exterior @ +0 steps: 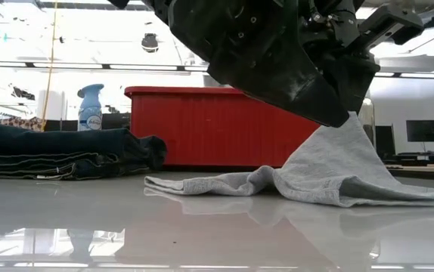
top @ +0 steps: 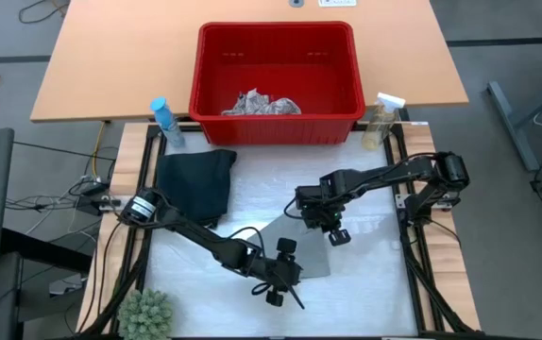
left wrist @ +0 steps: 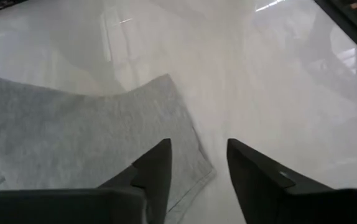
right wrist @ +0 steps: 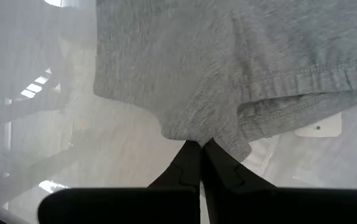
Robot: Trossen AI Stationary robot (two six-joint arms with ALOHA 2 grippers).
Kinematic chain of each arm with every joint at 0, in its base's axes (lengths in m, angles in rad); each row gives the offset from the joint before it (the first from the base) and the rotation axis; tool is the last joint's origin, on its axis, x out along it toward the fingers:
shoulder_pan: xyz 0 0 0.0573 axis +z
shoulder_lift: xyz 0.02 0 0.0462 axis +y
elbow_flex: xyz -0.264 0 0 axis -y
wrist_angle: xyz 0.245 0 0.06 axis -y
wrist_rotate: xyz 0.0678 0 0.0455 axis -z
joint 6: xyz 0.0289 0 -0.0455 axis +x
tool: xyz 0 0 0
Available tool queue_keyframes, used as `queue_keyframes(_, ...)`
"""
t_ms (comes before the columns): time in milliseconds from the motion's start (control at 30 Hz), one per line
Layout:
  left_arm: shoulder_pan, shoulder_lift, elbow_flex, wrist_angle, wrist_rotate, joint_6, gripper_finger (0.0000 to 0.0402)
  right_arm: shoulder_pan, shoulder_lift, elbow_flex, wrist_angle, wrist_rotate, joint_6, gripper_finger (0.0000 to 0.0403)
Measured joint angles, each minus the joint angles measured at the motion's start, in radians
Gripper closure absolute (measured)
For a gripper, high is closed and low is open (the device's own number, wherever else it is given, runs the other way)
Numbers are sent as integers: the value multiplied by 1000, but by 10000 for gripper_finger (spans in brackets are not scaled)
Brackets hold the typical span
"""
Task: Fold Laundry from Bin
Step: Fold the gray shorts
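Grey cloth (top: pixel 295 247): plain soft knit, stitched hem, lying mid-table – one part pulled up into a peak.
Right gripper (right wrist: pixel 201 148): fingers pressed together, pinching the cloth's raised fold.
Left gripper (left wrist: pixel 198 167): fingers spread, holding nothing – just above the cloth's near corner.
Trousers (top: pixel 194 181): dark, folded, at the table's left rear.
Bin (top: pixel 277 125): red, behind the table, leaf-print cloth (top: pixel 262 105) inside.
Open room: bare tabletop (top: pixel 370 274) beside the cloth.

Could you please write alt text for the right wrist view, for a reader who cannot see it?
The right gripper is shut on a bunched edge of the grey cloth, whose stitched hem folds over beside the fingers. Glossy white table shows beneath.
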Motion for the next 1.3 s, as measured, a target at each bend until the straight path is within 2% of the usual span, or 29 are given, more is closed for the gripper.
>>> queue_keyframes(233, 0, 0, 0, 1, 8, 29, 215, -5, 0, 0, 1, 0, 0, 376)
queue_keyframes(500, 2, 31, -1, 23, -5, 79, 221, -5, 0, 0, 19, 0, 7, 376)
queue_keyframes(767, 21, 62, 1, 58, -11, 64, 224, -5, 0, 0, 23, 0, 9, 376)
queue_keyframes(933, 19, 99, 20, 77, 110, 86, 224, -5, 0, 0, 29, 1, 18, 376)
queue_keyframes(1000, 12, 102, 35, 32, 91, 109, 224, -5, 0, 0, 31, 1, 25, 376)
queue_keyframes(1133, 13, 97, 42, 24, -12, 90, 224, -5, 0, 0, 36, 0, 29, 376)
queue_keyframes(1233, 25, 100, 39, 9, 52, 72, 224, -5, 0, 0, 37, 1, 33, 376)
queue_keyframes(1300, 27, 104, 40, 21, 53, 72, 224, -5, 0, 0, 38, 1, 34, 376)
